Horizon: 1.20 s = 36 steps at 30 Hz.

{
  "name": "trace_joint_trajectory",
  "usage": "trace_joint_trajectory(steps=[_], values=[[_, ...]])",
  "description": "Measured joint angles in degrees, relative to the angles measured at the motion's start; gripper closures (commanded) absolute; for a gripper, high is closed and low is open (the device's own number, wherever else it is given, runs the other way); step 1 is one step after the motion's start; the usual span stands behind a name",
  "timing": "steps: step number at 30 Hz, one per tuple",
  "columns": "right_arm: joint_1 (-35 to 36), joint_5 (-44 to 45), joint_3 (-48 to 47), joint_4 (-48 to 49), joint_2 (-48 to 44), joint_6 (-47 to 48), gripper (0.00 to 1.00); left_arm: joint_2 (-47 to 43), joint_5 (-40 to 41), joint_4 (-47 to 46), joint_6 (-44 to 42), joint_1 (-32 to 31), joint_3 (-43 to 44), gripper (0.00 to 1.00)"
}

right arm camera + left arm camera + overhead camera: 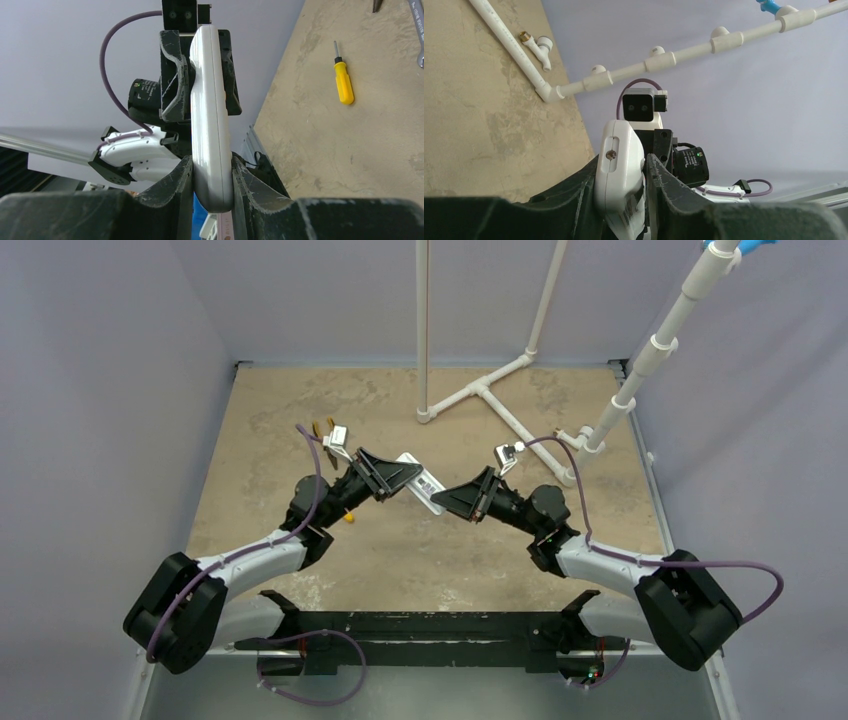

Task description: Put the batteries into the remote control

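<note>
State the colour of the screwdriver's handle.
The screwdriver handle is yellow; the right wrist view shows it best.

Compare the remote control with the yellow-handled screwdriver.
The remote control is plain white; the screwdriver has a yellow handle and a thin metal shaft. The remote control is held in the air, the left gripper clamping one end and the right gripper the other; the screwdriver lies on the table, touched by neither. Both are long and slim.
</note>
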State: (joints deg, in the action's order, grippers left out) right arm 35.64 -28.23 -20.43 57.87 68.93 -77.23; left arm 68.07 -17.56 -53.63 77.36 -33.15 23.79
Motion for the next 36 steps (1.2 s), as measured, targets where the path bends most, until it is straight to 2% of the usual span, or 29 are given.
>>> trace_joint_trajectory(steps=[5, 6, 7, 10, 15, 19, 24, 27, 30, 33, 36], values=[[0.04, 0.39, -0.02, -2.29, -1.14, 2.36, 1.00, 0.35, -0.15, 0.13, -0.46, 0.00, 0.00, 0.52], [0.04, 0.50, -0.02, -3.21, -1.64, 2.99, 1.00, 0.39, -0.24, 0.11, -0.46, 0.00, 0.00, 0.45], [0.04, 0.57, -0.02, -3.58, -1.97, 3.39, 1.00, 0.46, -0.26, 0.09, -0.48, 0.00, 0.00, 0.31], [0.04, 1.11, -0.02, -5.64, -3.76, 5.31, 1.00, 0.74, -0.50, -0.02, -0.61, 0.00, 0.02, 0.21], [0.04, 3.43, -0.70, -12.70, -8.09, 10.23, 1.00, 1.18, -1.25, 0.13, -0.85, 0.02, 0.04, 0.13], [0.04, 8.59, -6.78, -30.51, -13.49, 20.59, 1.00, 1.11, -3.96, 7.39, -3.78, 1.73, 3.34, 0.10], [0.48, 20.26, -18.05, -51.19, -16.74, 36.65, 1.00, -0.87, -4.94, 23.56, -11.34, 5.46, 9.92, 0.07], [4.20, 32.52, -22.91, -62.18, -15.39, 45.31, 1.00, -3.72, -4.33, 33.31, -16.59, 6.01, 12.04, 0.06], [13.31, 47.78, -27.87, -72.70, -8.76, 51.49, 1.00, -5.20, -3.06, 41.77, -20.79, 6.10, 14.34, 0.06], [21.31, 59.30, -31.93, -80.70, 0.81, 55.17, 1.00, -5.68, -1.14, 49.33, -24.15, 6.60, 16.61, 0.05], [25.73, 66.90, -33.88, -86.79, 8.90, 57.16, 1.00, -6.49, 0.26, 54.64, -26.25, 7.98, 17.00, 0.05]])
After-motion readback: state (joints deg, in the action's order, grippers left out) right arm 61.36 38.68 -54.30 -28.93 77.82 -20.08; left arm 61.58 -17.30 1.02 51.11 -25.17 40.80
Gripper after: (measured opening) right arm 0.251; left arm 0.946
